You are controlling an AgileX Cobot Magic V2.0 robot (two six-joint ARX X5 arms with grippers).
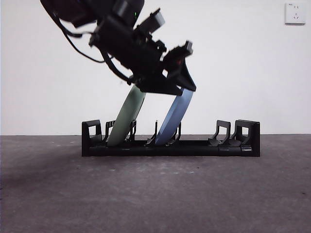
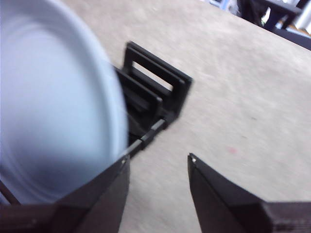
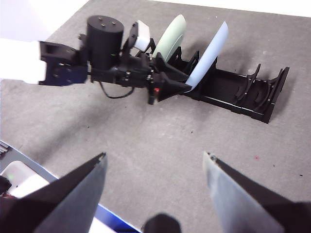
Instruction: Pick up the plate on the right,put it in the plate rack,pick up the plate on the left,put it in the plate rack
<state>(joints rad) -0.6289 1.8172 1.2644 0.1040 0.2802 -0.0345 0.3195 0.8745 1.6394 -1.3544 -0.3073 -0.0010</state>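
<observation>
Item: blue plate, slotted mid plate rack, right of green plate. My left gripper: spread open beside its rim, empty. Advice: withdraw straight upward, avoid nudging it.

The green plate and blue plate fill the plate rack at one end (both lean over); the other end's prongs stand open.

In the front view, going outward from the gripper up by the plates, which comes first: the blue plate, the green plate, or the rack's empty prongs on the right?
From the left gripper:
1. Blue plate, right at its jaws, mid-rack.
2. Green plate, one slot over, toward the rack's other end.
3. Empty prongs at the plate rack's right end, low down.
</observation>
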